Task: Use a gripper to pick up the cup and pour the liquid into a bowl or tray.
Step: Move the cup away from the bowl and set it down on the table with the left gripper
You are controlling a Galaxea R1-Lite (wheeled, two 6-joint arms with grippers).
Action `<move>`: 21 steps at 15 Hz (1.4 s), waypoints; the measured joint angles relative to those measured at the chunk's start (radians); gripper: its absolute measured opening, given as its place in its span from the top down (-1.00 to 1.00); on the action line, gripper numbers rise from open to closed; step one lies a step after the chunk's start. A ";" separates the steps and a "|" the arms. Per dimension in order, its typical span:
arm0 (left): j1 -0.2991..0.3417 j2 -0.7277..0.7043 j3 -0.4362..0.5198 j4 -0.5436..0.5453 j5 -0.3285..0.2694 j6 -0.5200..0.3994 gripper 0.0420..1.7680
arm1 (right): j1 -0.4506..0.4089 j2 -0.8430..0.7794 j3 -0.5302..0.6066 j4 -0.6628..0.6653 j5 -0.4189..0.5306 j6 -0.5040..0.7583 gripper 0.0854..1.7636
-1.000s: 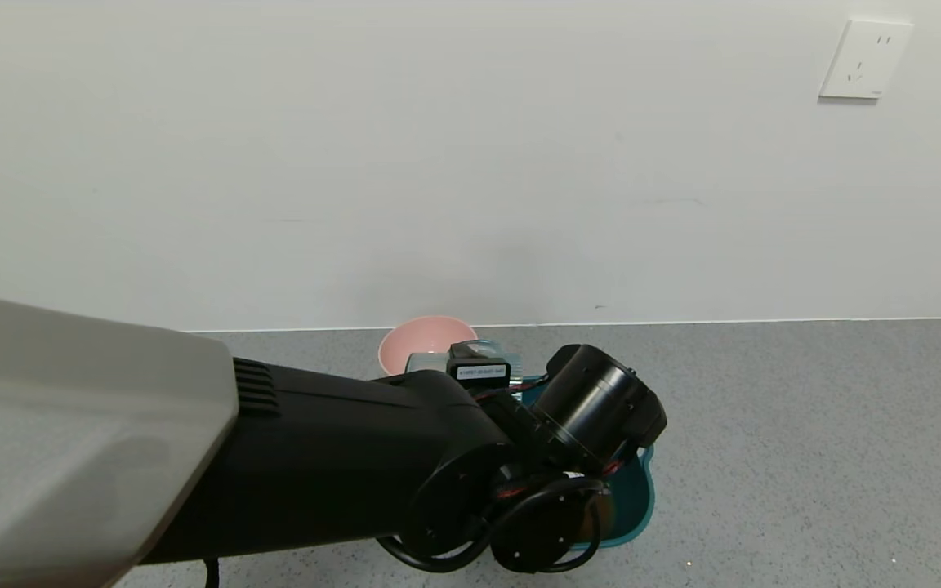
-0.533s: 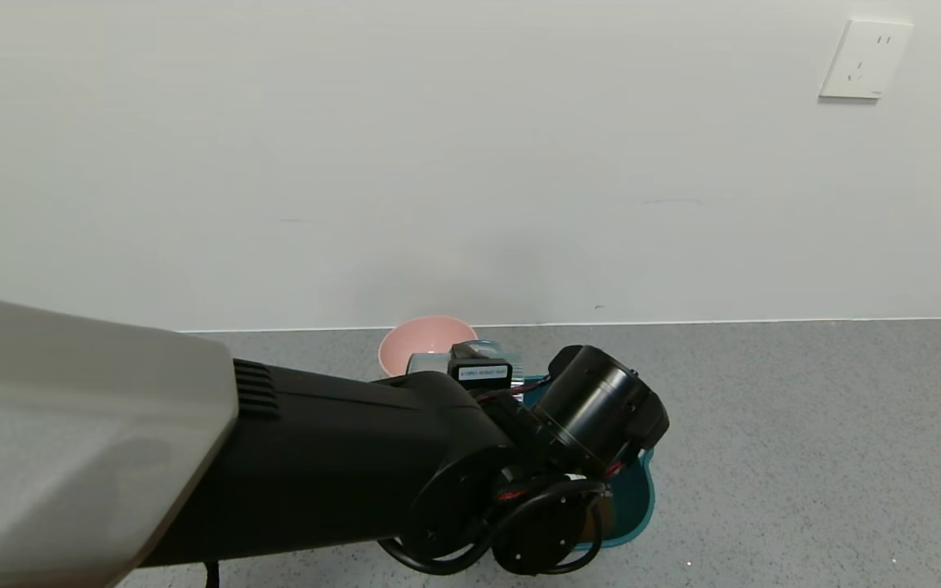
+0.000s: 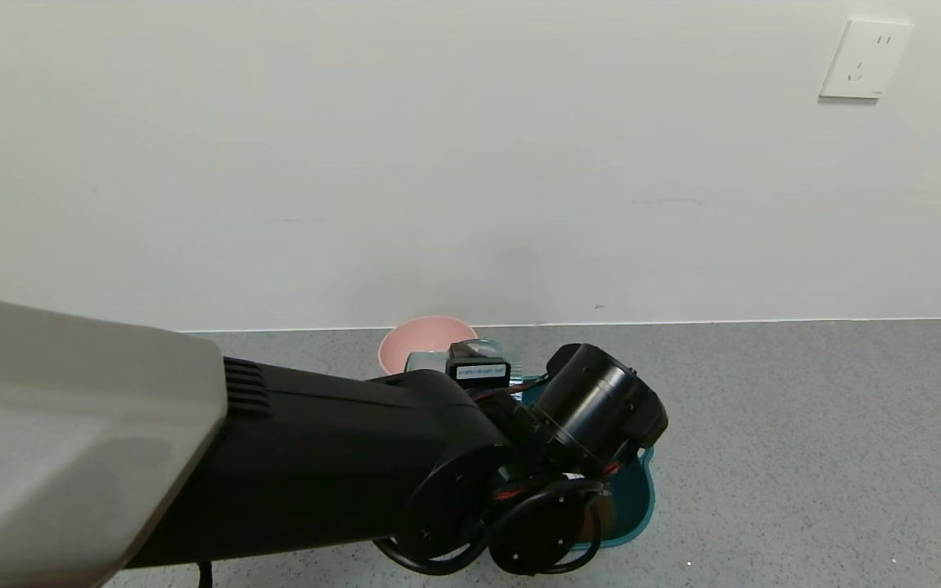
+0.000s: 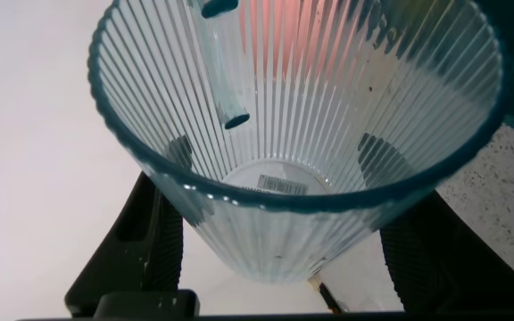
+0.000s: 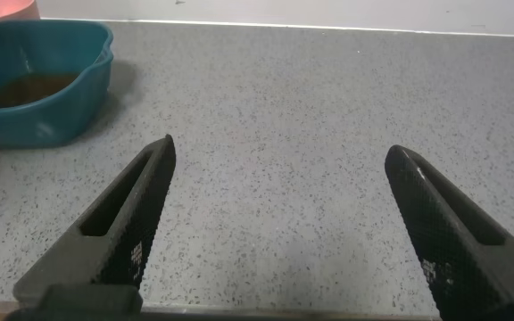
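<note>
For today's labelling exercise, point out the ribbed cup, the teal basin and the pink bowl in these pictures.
cup [image 4: 275, 134], left wrist view, on its ribbed inner wall.
teal basin [image 5: 61, 111], right wrist view, on its outer side wall.
pink bowl [image 3: 421, 339], head view, on its inner surface.

Bare grey speckled countertop [image 3: 805, 441] across the right half of the head view, left arm [image 3: 340, 465] blocking the lower left, teal basin [image 3: 638, 490] and pink bowl [image 3: 417, 339] crowded behind it at centre, white wall [image 3: 470, 163] closing the far edge
</note>
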 joint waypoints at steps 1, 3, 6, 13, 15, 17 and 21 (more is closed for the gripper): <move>0.000 0.000 -0.001 -0.005 -0.004 -0.004 -0.41 | 0.000 0.000 0.000 0.000 0.000 0.000 -0.94; 0.003 -0.006 -0.005 -0.010 -0.036 -0.026 -0.41 | 0.000 0.000 0.000 0.000 0.000 -0.001 -0.94; 0.014 -0.032 -0.011 -0.012 -0.141 -0.099 -0.41 | 0.000 0.000 0.000 0.000 0.000 0.000 -0.94; 0.102 -0.171 0.042 -0.013 -0.354 -0.219 -0.40 | 0.000 0.000 0.000 0.000 0.000 -0.001 -0.94; 0.135 -0.222 0.084 -0.013 -0.424 -0.241 -0.40 | 0.000 0.000 0.000 0.000 0.000 -0.001 -0.94; 0.180 -0.274 0.128 -0.015 -0.542 -0.271 -0.40 | 0.000 0.000 0.000 0.000 0.000 -0.001 -0.94; 0.271 -0.360 0.194 -0.015 -0.689 -0.403 -0.40 | 0.000 0.000 0.000 0.000 0.000 -0.001 -0.94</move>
